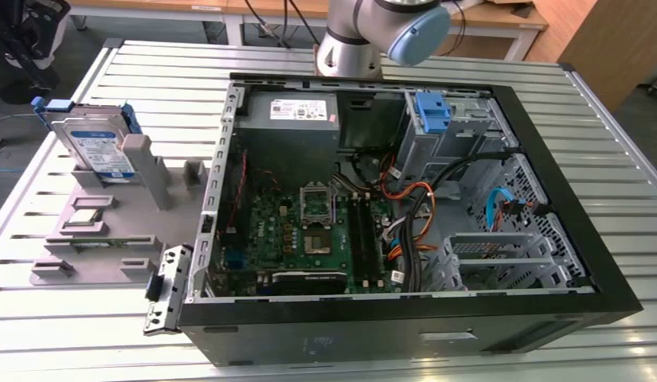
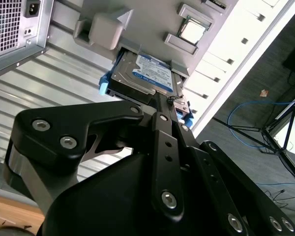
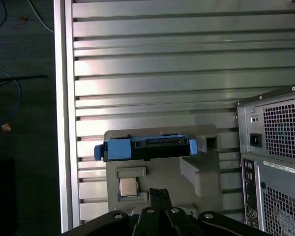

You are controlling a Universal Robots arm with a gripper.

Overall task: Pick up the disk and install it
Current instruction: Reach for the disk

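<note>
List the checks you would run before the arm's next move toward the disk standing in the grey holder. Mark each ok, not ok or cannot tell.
1. Disk upright in the grey holder, blue carrier on it: ok.
2. Tool apart from the disk and holding nothing: ok.
3. Tool open for a grasp: not ok, jaws shut together.
4. Tool pointed toward the disk in both wrist views: ok.
5. Computer case open, inside exposed: ok.
6. Free slot for the disk inside the case: cannot tell.

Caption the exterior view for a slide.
Disk stands upright in its grey fixture beside the open computer case.
</note>
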